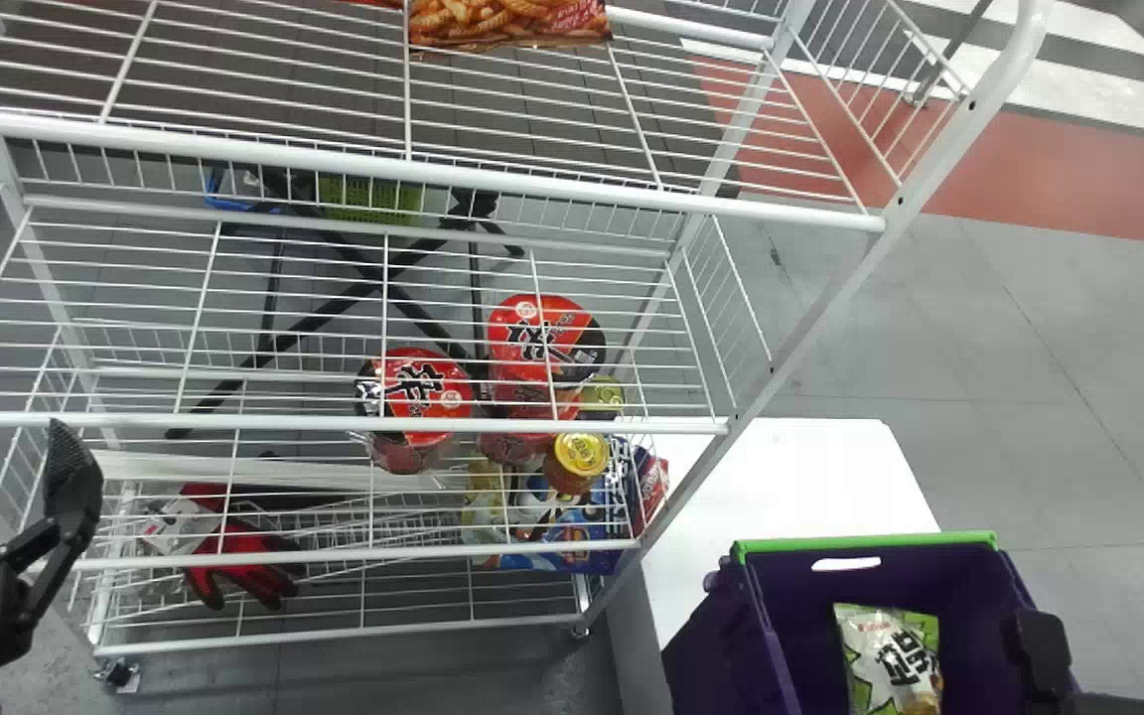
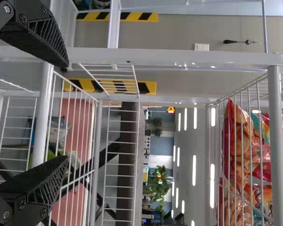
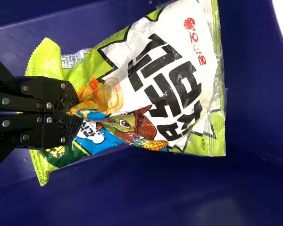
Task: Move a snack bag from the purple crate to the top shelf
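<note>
The green and white snack bag (image 1: 890, 655) lies in the purple crate (image 1: 771, 636) at the head view's lower right. Beside it, over the crate's right side, is a black part of my right gripper (image 1: 1042, 650). In the right wrist view, my right gripper (image 3: 75, 113) is shut on the snack bag (image 3: 179, 80), pinching its crumpled middle near one end, with purple crate walls (image 3: 254, 188) around. My left gripper (image 1: 73, 487) is at the rack's left side; the left wrist view shows this gripper (image 2: 67, 111) open and holding nothing. The top shelf (image 1: 532, 179) spans the head view's upper part.
An orange snack bag (image 1: 507, 22) lies on the top shelf's far part. Red noodle packs (image 1: 418, 397) and a yellow-lidded jar (image 1: 580, 455) sit on lower levels. The rack's slanted white post (image 1: 830, 298) stands between shelves and crate. A white table (image 1: 810, 477) adjoins the crate.
</note>
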Motion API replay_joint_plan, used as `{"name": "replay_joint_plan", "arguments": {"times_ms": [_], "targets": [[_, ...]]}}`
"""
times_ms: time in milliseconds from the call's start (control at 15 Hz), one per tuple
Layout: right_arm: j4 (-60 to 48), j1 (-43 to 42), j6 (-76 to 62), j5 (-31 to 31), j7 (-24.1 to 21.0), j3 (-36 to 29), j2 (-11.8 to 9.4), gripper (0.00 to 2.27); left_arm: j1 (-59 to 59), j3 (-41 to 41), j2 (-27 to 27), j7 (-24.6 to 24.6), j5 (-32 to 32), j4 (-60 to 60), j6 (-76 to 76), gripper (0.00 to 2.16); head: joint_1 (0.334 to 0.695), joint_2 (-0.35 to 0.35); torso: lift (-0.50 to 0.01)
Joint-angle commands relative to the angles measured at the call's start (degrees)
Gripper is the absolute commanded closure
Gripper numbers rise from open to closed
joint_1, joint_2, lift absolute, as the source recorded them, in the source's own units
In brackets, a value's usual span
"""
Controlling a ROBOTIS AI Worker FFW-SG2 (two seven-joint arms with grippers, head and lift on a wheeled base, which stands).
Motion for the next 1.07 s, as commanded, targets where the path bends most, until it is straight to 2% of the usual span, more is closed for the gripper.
{"name": "replay_joint_plan", "arguments": {"times_ms": [0,1000], "targets": [[0.0,0.0,-0.31,0.03,0.01,0.0,0.11,2.11,0.0,0.0,0.0,0.0,0.0,0.0,0.09,0.13,0.695,-0.35,-0.277],[0.0,0.26,-1.36,0.12,0.45,0.27,0.29,2.11,0.0,0.0,-0.09,0.0,0.0,0.0,-0.09,0.13,0.695,-0.35,-0.217]]}}
